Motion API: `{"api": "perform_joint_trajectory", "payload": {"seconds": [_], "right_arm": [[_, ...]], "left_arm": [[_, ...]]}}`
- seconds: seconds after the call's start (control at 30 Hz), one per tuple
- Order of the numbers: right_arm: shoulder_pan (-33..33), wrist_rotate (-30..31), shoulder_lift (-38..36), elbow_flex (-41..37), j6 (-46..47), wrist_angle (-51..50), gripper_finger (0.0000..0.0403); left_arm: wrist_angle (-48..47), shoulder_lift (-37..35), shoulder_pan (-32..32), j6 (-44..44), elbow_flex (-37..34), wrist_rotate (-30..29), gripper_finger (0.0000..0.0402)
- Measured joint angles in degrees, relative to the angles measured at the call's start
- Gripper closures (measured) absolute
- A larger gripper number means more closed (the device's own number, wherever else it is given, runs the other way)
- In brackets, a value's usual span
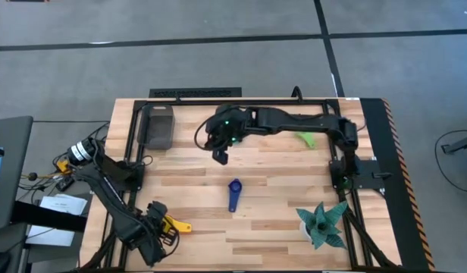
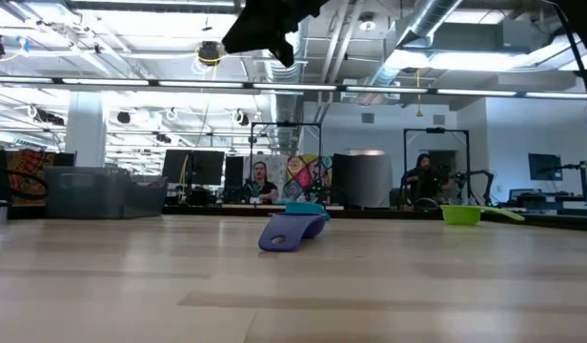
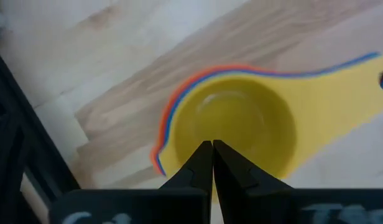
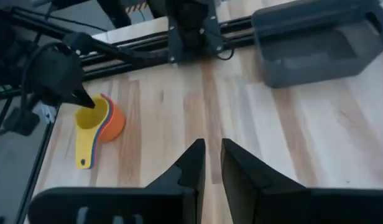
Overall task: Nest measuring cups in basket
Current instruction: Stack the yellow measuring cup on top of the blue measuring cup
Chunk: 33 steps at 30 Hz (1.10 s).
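So the basket (image 1: 159,126) sits at the far left corner of the table (image 1: 279,220), against the black frame (image 1: 241,104), and it looks like nothing's in it. The right gripper (image 1: 219,155) hangs in the air a bit to the right of the basket, fingers a narrow gap apart with nothing between them. The left gripper (image 1: 159,236) is way off from the basket at the near left corner, fingers pressed together, tips just above the yellow cup (image 3: 241,121), which sits nested on an orange and a blue one. A dark blue cup (image 1: 233,194) lies mid-table, well clear of the basket. The green cup (image 1: 306,139) is far right of the basket, along the same back edge. Teal spiky plant (image 1: 323,224) sits diagonally opposite the basket.
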Motion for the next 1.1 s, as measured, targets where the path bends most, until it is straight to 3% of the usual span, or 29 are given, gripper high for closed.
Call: {"api": "perform_joint_trajectory", "payload": {"seconds": [0.37,0.77,1.1], "right_arm": [[-0.3,0.2,-1.0,0.0,0.0,-3.3,0.0327],[-0.3,0.1,-1.0,0.0,0.0,-4.4,0.0327],[-2.1,1.6,-5.6,-0.1,-1.2,-10.0,0.0327]], "left_arm": [[5.6,0.0,3.4,6.0,-7.1,-1.1,0.0401],[9.6,0.0,10.6,21.9,-7.2,-7.9,0.0402],[10.2,-2.4,13.2,23.6,-4.6,-8.3,0.0402]]}}
